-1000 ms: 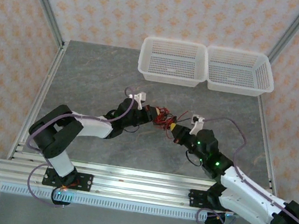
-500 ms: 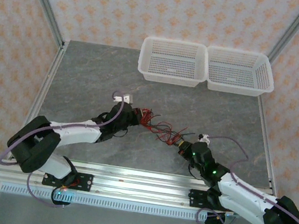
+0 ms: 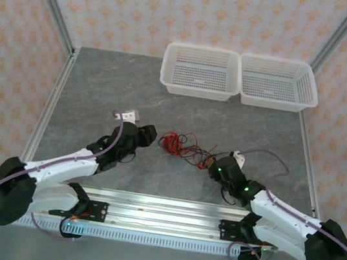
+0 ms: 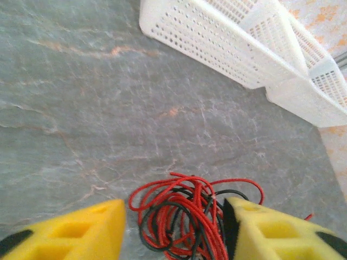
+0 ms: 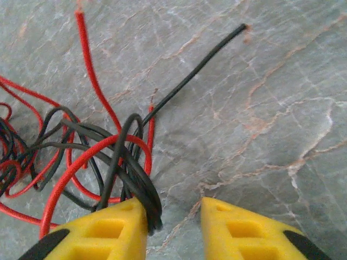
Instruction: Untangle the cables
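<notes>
The cables (image 3: 184, 146) lie as one loose knot of thin red and black strands on the grey table (image 3: 100, 93), about midway between its left and right edges and somewhat nearer the near edge than the far one. The left gripper (image 3: 149, 134) is raised just to the left of the knot with its jaws well apart. In the left wrist view its yellow fingers (image 4: 76, 230) flank a coil of mostly red loops resting on the table below them. The coil lies clear of both fingers, and nothing is pinched. The right gripper (image 3: 213, 165) sits at the knot's right end, its jaws parted less widely. In the right wrist view, bare table shows through the gap, while a few black strands run down along the inner face of the left-hand finger (image 5: 108, 230). Whether they merely lean on that finger or are snagged on it cannot be told from this angle. One red end and one black end trail free across the table away from the knot. Two white perforated baskets (image 3: 200, 72) stand side by side against the far edge, towards its right corner, well apart from the strands.
</notes>
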{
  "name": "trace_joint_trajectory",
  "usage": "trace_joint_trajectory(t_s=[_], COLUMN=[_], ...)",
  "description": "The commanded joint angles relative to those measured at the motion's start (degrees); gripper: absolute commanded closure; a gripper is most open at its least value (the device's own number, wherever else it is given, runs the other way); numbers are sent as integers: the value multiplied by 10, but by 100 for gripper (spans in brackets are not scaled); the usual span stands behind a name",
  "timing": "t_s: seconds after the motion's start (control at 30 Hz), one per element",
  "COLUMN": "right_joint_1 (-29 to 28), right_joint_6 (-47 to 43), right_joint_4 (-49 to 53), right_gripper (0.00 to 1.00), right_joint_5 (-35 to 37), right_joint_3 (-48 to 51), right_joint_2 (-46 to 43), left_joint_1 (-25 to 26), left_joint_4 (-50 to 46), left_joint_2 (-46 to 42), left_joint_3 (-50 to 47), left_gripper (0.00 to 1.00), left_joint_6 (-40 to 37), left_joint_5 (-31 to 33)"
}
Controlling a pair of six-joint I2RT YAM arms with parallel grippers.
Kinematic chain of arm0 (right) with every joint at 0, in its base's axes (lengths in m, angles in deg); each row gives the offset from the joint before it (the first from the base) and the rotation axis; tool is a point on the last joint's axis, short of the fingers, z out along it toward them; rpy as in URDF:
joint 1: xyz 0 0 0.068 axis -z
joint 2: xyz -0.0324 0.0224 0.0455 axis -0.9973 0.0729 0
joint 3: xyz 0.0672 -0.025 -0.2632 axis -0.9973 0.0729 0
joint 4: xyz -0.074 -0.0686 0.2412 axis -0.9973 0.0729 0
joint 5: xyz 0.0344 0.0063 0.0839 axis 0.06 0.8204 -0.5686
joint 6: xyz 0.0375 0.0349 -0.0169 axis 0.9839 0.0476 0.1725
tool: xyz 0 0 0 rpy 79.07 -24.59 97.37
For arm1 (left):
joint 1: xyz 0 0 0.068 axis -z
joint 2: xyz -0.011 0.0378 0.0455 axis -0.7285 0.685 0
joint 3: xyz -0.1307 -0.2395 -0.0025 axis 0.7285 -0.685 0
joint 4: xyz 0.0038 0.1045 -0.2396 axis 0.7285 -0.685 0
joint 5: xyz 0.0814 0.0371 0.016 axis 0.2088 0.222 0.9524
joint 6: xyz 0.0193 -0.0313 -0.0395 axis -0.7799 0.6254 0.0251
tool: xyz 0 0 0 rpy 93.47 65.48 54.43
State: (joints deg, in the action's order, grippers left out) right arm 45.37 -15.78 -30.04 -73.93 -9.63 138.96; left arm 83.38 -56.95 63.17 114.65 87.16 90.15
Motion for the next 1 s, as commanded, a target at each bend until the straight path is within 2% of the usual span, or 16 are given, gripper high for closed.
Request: trace_joint_trajectory(t_s=[0.0, 0.1, 0.3, 0.5, 0.8, 0.87, 0.97], right_joint_1=[0, 0, -1, -2, -1, -2, -1], right_joint_6=[-25, -45, -59, -35, -45, -45, -48], right_joint_4=[90, 136, 167, 122, 30, 11, -15], right_gripper=[55, 45, 20, 7, 9, 15, 31], right_joint_5=[40, 30, -22, -31, -30, -29, -22], right_joint_3=[-43, -88, -156, -150, -128, -123, -117], right_joint_2=[2, 3, -6, 11, 136, 164, 186], left_joint_1=[-4, -4, 4, 33, 52, 54, 56], left_joint_4=[-83, -116, -143, -123, -71, -54, -29], left_joint_2=[-39, -57, -1, 66, 205, 233, 277], left_joint_3=[0, 17, 78, 117, 164, 172, 185], left_gripper=[44, 38, 36, 36, 35, 35, 37], left_joint_6=[-19, -31, -43, -40, -35, -31, -27], left_joint_5=[51, 38, -60, -61, -106, -112, -121])
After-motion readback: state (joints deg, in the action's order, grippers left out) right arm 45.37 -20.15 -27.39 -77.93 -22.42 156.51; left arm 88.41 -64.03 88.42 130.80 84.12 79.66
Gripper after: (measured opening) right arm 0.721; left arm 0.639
